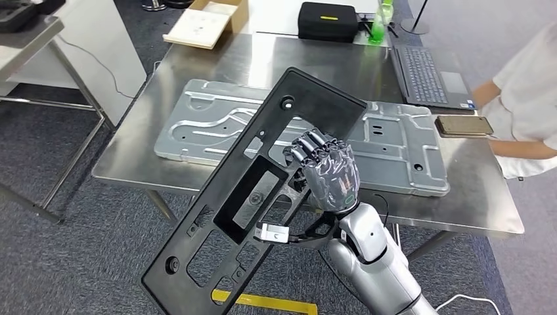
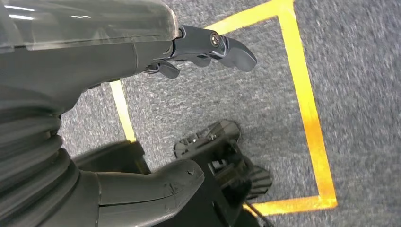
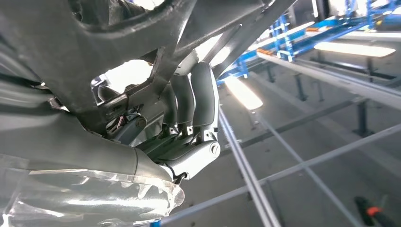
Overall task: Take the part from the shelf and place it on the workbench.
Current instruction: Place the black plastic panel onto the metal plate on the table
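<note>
Right hand [image 3: 189, 137]: dark fingers [image 3: 203, 94] curled around a bar of the black cut-out plastic panel [image 3: 118, 42]; grip confirmed.

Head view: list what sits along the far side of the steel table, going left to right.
Cardboard box → black case → green bottle → laptop → phone, with a person's arm at the right edge.

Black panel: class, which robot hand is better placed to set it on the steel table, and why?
The right robot hand: it already grips the black panel, tilted above the steel table. The left robot hand hangs over the carpet, holding nothing.
</note>
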Robot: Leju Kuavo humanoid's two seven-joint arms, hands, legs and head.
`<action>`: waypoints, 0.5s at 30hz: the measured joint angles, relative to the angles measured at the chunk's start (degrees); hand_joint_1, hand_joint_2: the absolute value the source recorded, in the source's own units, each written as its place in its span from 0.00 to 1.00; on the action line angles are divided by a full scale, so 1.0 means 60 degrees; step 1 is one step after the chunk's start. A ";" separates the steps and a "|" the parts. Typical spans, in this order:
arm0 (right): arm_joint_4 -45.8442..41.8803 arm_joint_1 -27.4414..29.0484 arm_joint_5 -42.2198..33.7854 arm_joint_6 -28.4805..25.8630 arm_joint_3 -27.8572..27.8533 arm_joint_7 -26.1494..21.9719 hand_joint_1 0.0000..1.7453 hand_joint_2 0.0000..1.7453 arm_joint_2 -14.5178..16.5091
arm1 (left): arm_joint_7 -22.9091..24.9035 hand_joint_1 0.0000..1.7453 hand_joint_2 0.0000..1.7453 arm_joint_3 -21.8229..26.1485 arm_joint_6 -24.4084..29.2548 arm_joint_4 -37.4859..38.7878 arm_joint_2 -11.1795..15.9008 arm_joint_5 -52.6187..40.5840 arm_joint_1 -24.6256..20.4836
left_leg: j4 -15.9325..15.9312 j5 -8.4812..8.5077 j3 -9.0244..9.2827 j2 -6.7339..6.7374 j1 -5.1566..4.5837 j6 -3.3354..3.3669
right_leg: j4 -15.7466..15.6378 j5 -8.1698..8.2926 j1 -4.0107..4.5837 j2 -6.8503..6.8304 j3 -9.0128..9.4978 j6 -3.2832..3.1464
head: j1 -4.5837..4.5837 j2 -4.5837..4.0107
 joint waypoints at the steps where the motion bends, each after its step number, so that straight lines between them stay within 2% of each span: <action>1: 0.0002 -0.0002 0.0002 0.0001 -0.0026 0.0010 1.00 1.00 0.0005 | 0.0002 0.00 1.00 0.0000 0.0003 0.0000 -0.0003 -0.0019 -0.0010 | 0.0146 -0.0122 -0.0040 -0.0167 0.0009 -0.0041 | -0.0070 0.0034 -0.0035 0.0075 0.0044 -0.0055 | -0.0004 0.0000; 2: 0.0005 -0.0008 0.0005 0.0002 -0.0049 0.0026 1.00 1.00 0.0016 | 0.0008 0.00 1.00 0.0001 0.0006 0.0000 -0.0004 -0.0035 -0.0017 | 0.0483 -0.0338 -0.0179 -0.0405 0.0018 -0.0075 | -0.0130 0.0062 -0.0071 0.0137 0.0086 -0.0115 | -0.0006 0.0000; 3: 0.0013 -0.0014 0.0007 0.0003 -0.0066 0.0040 1.00 1.00 0.0028 | 0.0016 0.00 1.00 0.0003 0.0009 0.0000 0.0000 -0.0054 -0.0013 | 0.0991 -0.0611 -0.0411 -0.0669 0.0036 -0.0090 | -0.0152 0.0068 -0.0083 0.0195 0.0103 -0.0156 | -0.0007 0.0000; 4: 0.0030 -0.0019 0.0010 0.0004 -0.0076 0.0051 1.00 1.00 0.0039 | 0.0032 0.00 1.00 0.0005 0.0011 0.0000 0.0001 -0.0075 0.0001 | 0.1595 -0.0884 -0.0716 -0.0827 0.0037 -0.0099 | -0.0145 0.0064 -0.0085 0.0260 0.0105 -0.0191 | -0.0012 0.0000; 5: 0.0055 -0.0017 0.0011 0.0004 -0.0079 0.0057 1.00 1.00 0.0046 | 0.0051 0.00 1.00 0.0006 0.0014 0.0000 0.0002 -0.0090 0.0020 | 0.2123 -0.1055 -0.1001 -0.0901 0.0038 -0.0108 | -0.0132 0.0054 -0.0080 0.0331 0.0103 -0.0213 | -0.0011 0.0000; 6: 0.0086 -0.0011 0.0011 0.0004 -0.0085 0.0056 1.00 1.00 0.0048 | 0.0066 0.00 1.00 0.0007 0.0019 0.0000 0.0004 -0.0107 0.0038 | 0.2394 -0.1047 -0.1180 -0.0929 0.0039 -0.0115 | -0.0114 0.0042 -0.0076 0.0403 0.0103 -0.0217 | -0.0012 0.0000; 7: 0.0119 -0.0006 0.0012 0.0004 -0.0092 0.0052 1.00 1.00 0.0048 | 0.0078 0.00 1.00 0.0007 0.0025 0.0000 0.0008 -0.0120 0.0046 | 0.2339 -0.0862 -0.1212 -0.0935 0.0042 -0.0118 | -0.0086 0.0027 -0.0077 0.0471 0.0103 -0.0210 | -0.0011 0.0000; 8: 0.0143 -0.0003 0.0013 0.0004 -0.0100 0.0047 1.00 1.00 0.0051 | 0.0081 0.00 1.00 0.0007 0.0030 0.0000 0.0013 -0.0125 0.0044 | 0.1938 -0.0524 -0.1077 -0.0938 0.0045 -0.0117 | -0.0046 0.0002 -0.0084 0.0529 0.0103 -0.0191 | -0.0011 0.0000; 9: 0.0157 -0.0003 0.0016 0.0004 -0.0110 0.0039 1.00 1.00 0.0056 | 0.0080 0.00 1.00 0.0007 0.0032 0.0000 0.0017 -0.0130 0.0036 | 0.1336 -0.0164 -0.0849 -0.0951 0.0051 -0.0109 | 0.0013 -0.0035 -0.0093 0.0574 0.0097 -0.0160 | -0.0010 0.0000; 10: 0.0163 -0.0007 0.0021 0.0004 -0.0121 0.0031 1.00 1.00 0.0063 | 0.0079 0.00 1.00 0.0007 0.0031 0.0000 0.0021 -0.0134 0.0024 | 0.0781 0.0079 -0.0625 -0.0976 0.0041 -0.0099 | 0.0092 -0.0079 -0.0084 0.0612 0.0073 -0.0116 | -0.0010 0.0000; 11: 0.0165 -0.0008 0.0027 0.0004 -0.0136 0.0018 1.00 1.00 0.0073 | 0.0076 0.00 1.00 0.0007 0.0030 0.0000 0.0022 -0.0139 0.0009 | 0.0392 0.0222 -0.0465 -0.1002 0.0037 -0.0068 | 0.0160 -0.0113 -0.0076 0.0643 0.0040 -0.0068 | -0.0008 0.0000; 12: 0.0169 -0.0008 0.0035 0.0004 -0.0149 0.0006 1.00 1.00 0.0080 | 0.0073 0.00 1.00 0.0007 0.0029 0.0000 0.0022 -0.0146 0.0002 | 0.0206 0.0249 -0.0394 -0.1025 0.0025 -0.0032 | 0.0208 -0.0133 -0.0065 0.0663 0.0007 -0.0024 | -0.0008 0.0000; 15: 0.0180 -0.0005 0.0029 0.0003 -0.0178 -0.0025 1.00 1.00 0.0091 | 0.0066 0.00 1.00 0.0007 0.0028 0.0000 0.0018 -0.0165 0.0001 | 0.0147 0.0287 -0.0381 -0.1026 0.0013 0.0127 | 0.0247 -0.0148 -0.0071 0.0672 -0.0031 0.0099 | -0.0009 0.0000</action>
